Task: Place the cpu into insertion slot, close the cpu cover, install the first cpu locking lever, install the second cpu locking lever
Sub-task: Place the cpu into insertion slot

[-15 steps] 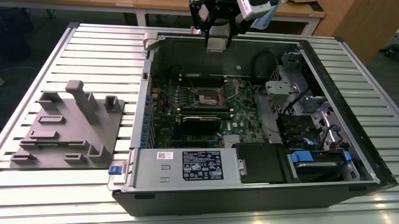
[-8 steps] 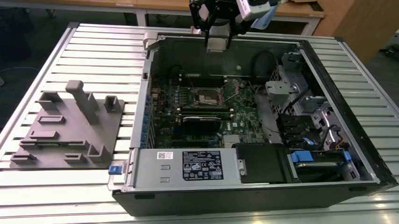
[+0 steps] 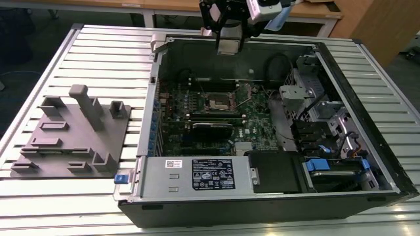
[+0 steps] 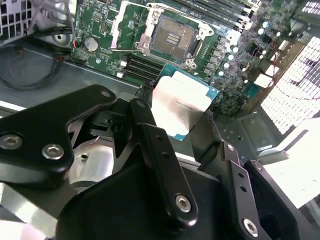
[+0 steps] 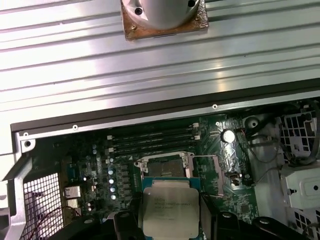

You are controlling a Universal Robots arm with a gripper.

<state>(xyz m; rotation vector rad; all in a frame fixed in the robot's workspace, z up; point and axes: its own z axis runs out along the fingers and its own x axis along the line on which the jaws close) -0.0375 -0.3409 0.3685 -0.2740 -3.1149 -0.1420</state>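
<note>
**Item:** one arm, gripper end.
**Position:** at twelve o'clock in the exterior view, with the wrist cut off by the frame's edge.
**Pose:** the gripper hangs from the wrist, its fingers pointing toward six o'clock in that view.
**Build:** black body with bolted linkage bars and two black fingers, seen close in both wrist views.
**State:** the fingers are closed against opposite edges of the cpu. The chip is clamped between their tips, its silver-grey top facing both wrist cameras.
</note>
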